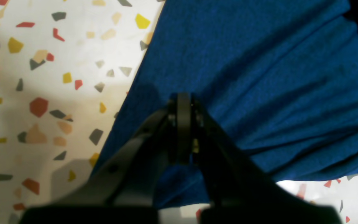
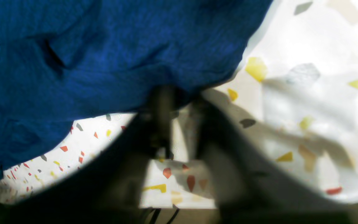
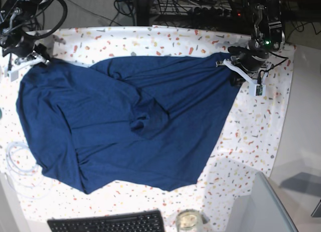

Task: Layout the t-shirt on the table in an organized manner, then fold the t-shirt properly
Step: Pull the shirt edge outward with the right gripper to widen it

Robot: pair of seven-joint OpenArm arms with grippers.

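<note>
The dark navy t-shirt (image 3: 125,111) lies spread and wrinkled over most of the flecked white table (image 3: 251,137), with a bunched fold near its middle. My left gripper (image 3: 233,55) is at the shirt's far right corner. In the left wrist view its jaws (image 1: 183,99) are shut on the blue t-shirt (image 1: 259,77) beside the bare table (image 1: 42,93). My right gripper (image 3: 44,59) is at the shirt's far left corner. The right wrist view is blurred; there the right gripper (image 2: 179,96) meets the lower edge of the t-shirt (image 2: 104,46), closing on it, with table (image 2: 306,46) to the right.
A black keyboard (image 3: 108,223) and a round glass jar (image 3: 188,220) sit at the front edge. A white cable coil (image 3: 17,159) lies at the left edge. A clear panel (image 3: 263,207) stands at the front right. Cables and gear crowd the back.
</note>
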